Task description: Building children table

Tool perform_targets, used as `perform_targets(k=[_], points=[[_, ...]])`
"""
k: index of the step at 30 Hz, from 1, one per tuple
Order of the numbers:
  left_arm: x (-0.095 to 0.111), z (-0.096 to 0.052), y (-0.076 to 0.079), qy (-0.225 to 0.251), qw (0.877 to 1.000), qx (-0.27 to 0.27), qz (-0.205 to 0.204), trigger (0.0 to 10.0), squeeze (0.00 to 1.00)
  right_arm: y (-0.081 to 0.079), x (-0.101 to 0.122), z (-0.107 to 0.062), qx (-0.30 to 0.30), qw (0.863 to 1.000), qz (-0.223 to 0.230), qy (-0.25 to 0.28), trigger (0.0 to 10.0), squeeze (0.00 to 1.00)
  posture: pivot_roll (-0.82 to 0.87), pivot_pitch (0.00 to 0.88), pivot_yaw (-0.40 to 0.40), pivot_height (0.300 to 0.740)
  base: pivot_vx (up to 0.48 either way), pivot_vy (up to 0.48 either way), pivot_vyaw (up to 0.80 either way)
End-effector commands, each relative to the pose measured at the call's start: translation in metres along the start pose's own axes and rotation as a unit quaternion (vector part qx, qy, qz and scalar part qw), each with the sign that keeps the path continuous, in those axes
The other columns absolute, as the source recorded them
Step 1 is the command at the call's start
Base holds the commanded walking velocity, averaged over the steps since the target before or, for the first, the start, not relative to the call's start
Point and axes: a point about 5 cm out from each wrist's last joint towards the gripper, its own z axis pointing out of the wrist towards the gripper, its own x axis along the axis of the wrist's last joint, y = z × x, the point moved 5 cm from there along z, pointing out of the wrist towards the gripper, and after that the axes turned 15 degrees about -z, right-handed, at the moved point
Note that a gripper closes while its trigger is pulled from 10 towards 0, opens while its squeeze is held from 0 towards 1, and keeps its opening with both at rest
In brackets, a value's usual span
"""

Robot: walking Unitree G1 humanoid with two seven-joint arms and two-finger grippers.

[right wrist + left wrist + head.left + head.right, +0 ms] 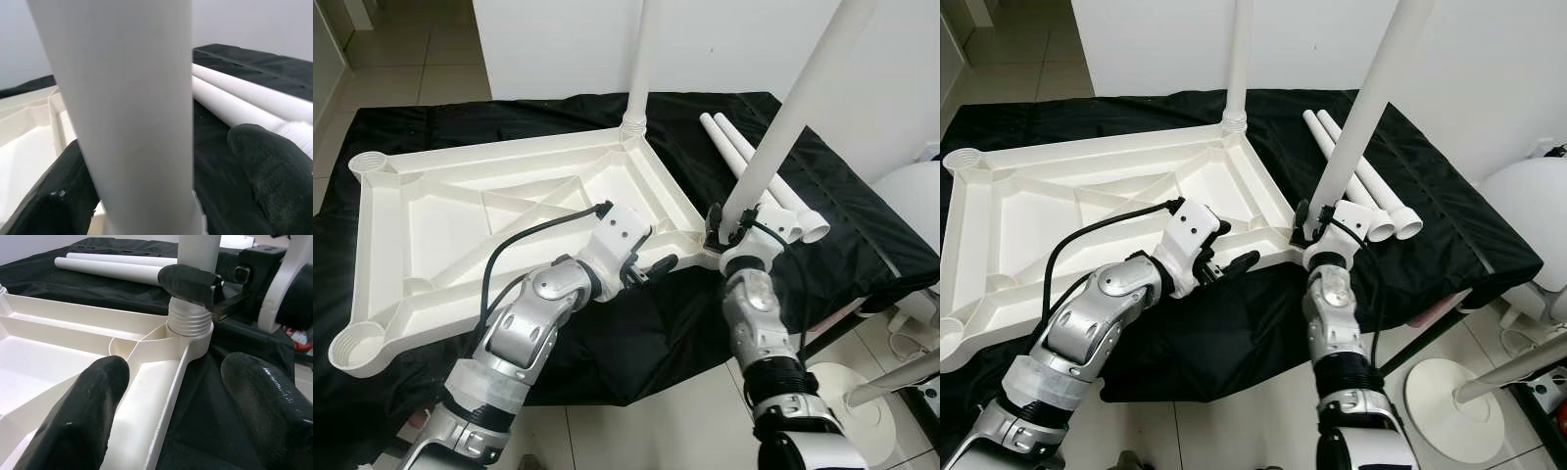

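While right fingers [729,227] stand open around table leg [793,108], left fingers [651,271] open beside tabletop [509,211]

I can't read any text, label, brand, number or sign in my feeds.
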Motion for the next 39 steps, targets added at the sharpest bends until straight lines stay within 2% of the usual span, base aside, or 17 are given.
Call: perform_targets(k=[1,5,7,9,11,12,14,18,25,26,27,28,29,30,31,32,39], points=[[-0.003,0.002,0.008,-0.006,1.0,-0.022,0.0,10.0,0.0,0.002,-0.002,-0.001,0.025,1.0,-0.006,-0.001,10.0,0.0,0.02,0.036,-0.034,0.74,0.0,0.0,0.0],[-0.003,0.002,0.011,-0.007,1.0,-0.025,-0.001,10.0,0.0,0.001,-0.001,0.002,0.069,0.997,-0.021,0.01,10.0,0.0,0.02,0.036,-0.032,0.74,0.0,0.0,0.0],[-0.003,0.002,0.011,-0.007,1.0,-0.025,-0.001,10.0,0.0,0.001,-0.001,0.002,0.069,0.997,-0.021,0.01,10.0,0.0,0.02,0.036,-0.032,0.74,0.0,0.0,0.0],[-0.003,0.003,0.013,-0.007,1.0,-0.028,-0.001,10.0,0.0,0.0,-0.001,0.005,0.128,0.99,-0.048,0.017,10.0,0.0,0.02,0.033,-0.029,0.74,0.0,0.0,0.0],[-0.003,0.003,0.014,-0.007,1.0,-0.029,-0.001,10.0,0.0,0.0,-0.002,0.006,0.164,0.984,-0.064,0.02,10.0,0.0,0.02,0.033,-0.028,0.74,0.0,0.0,0.0],[-0.003,0.003,0.014,-0.007,1.0,-0.029,-0.001,10.0,0.0,0.0,-0.002,0.006,0.164,0.984,-0.064,0.02,10.0,0.0,0.02,0.033,-0.028,0.74,0.0,0.0,0.0],[-0.003,0.004,0.013,-0.008,1.0,-0.03,0.0,10.0,0.0,0.001,-0.001,0.009,0.211,0.974,-0.083,0.023,10.0,0.0,0.02,0.032,-0.023,0.74,0.0,0.0,0.0],[-0.003,0.004,0.013,-0.009,1.0,-0.03,0.001,10.0,0.0,0.001,0.0,0.01,0.224,0.97,-0.087,0.026,10.0,0.0,0.02,0.032,-0.023,0.74,0.0,0.0,0.0],[-0.003,0.004,0.017,-0.011,0.999,-0.034,0.004,10.0,0.0,-0.001,0.007,0.015,0.285,0.954,-0.092,0.03,10.0,0.0,0.03,0.033,-0.02,0.74,0.0,0.0,0.0],[-0.003,0.004,0.017,-0.011,0.999,-0.034,0.004,10.0,0.0,-0.002,0.006,0.017,0.292,0.951,-0.094,0.026,8.8,0.0,0.03,0.033,-0.016,0.74,0.0,0.0,0.0],[-0.003,0.004,0.017,-0.011,0.999,-0.034,0.004,10.0,0.0,-0.001,0.005,0.018,0.293,0.951,-0.099,0.021,6.7,0.0,0.03,0.035,-0.015,0.74,0.0,0.0,0.0],[-0.003,0.004,0.017,-0.011,0.999,-0.034,0.004,10.0,0.0,0.0,0.003,0.019,0.294,0.95,-0.102,0.017,5.4,0.0,0.03,0.035,-0.015,0.74,0.0,0.0,0.0],[-0.003,0.004,0.017,-0.011,0.999,-0.034,0.004,10.0,0.0,0.0,0.003,0.019,0.294,0.95,-0.102,0.017,5.4,0.0,0.03,0.035,-0.015,0.74,0.0,0.0,0.0],[-0.003,0.004,0.017,-0.011,0.999,-0.034,0.004,10.0,0.0,0.001,0.001,0.02,0.295,0.949,-0.107,0.012,2.2,0.0,0.03,0.035,-0.015,0.74,0.0,0.0,0.0],[-0.003,0.004,0.017,-0.011,0.999,-0.033,0.004,10.0,0.0,0.002,-0.001,0.02,0.294,0.949,-0.112,0.005,1.6,0.0,0.03,0.035,-0.015,0.74,0.0,0.0,0.0],[-0.003,0.004,0.016,-0.011,0.999,-0.033,0.004,10.0,0.0,0.004,-0.003,0.021,0.289,0.951,-0.11,-0.002,0.0,0.0,0.03,0.035,-0.015,0.74,0.0,0.0,0.0],[-0.002,0.002,0.014,-0.012,1.0,-0.028,0.003,10.0,0.0,0.013,-0.012,0.022,0.278,0.955,-0.098,-0.025,0.0,0.0,0.04,0.048,-0.013,0.74,0.0,0.0,0.0]])
